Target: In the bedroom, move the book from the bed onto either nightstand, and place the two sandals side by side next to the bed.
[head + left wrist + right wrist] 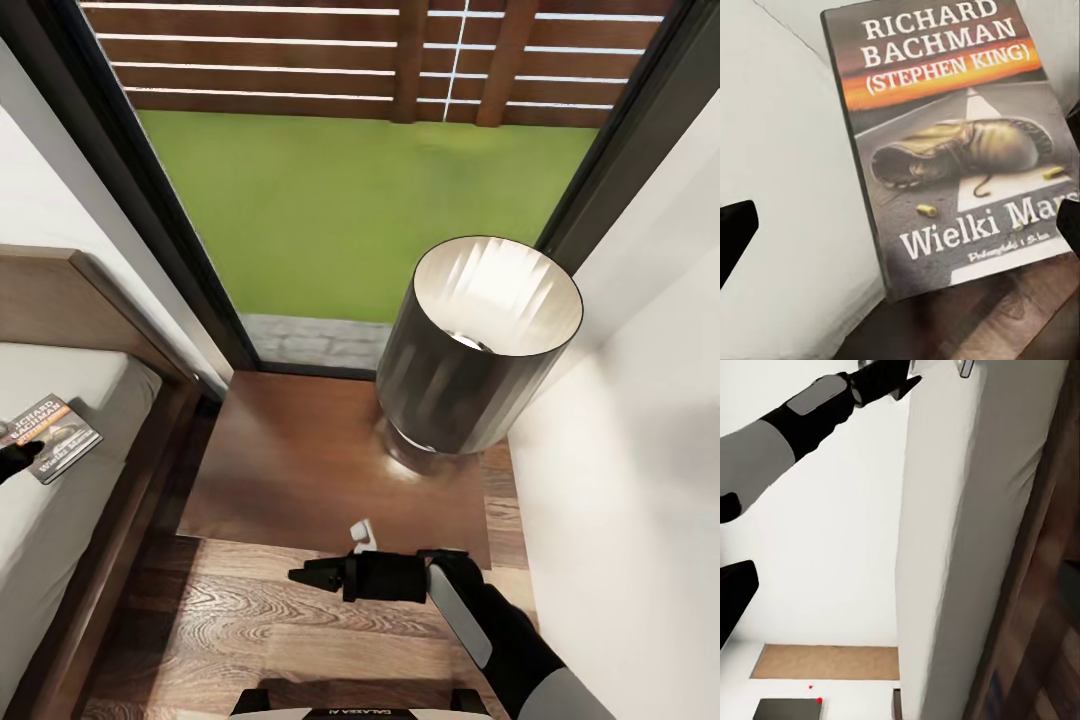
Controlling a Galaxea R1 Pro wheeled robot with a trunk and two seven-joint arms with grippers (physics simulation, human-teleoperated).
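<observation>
Your nightstand [300, 450] sits straight ahead in the head view, its back edge against the base of the tall window [350, 180] and its right side close to the white wall [640, 420]. A lamp [480, 345] with a dark drum shade takes up the right rear of the top; the left and front of the top are bare wood. Between the nightstand's left edge and the bed frame [110, 510] you have only a narrow dark gap. The plank floor [250, 620] in front of the nightstand is open up to your base.

The book [47, 432] lies on the pale mattress [60, 520], near the side edge that faces the nightstand. In the left wrist view the book [952, 142] is a paperback with white "RICHARD BACHMAN (STEPHEN KING)" lettering, an orange band, a worn boot on a road, and "Wielki Mars"; one corner hangs past the mattress edge over dark wood.

Your left gripper [907, 225] is spread wide, one fingertip [735, 232] over the mattress and the other at the book's far edge, gripping nothing. Your right gripper [310, 575] hovers over the floor just in front of the nightstand; I cannot tell how far apart its fingers are.
</observation>
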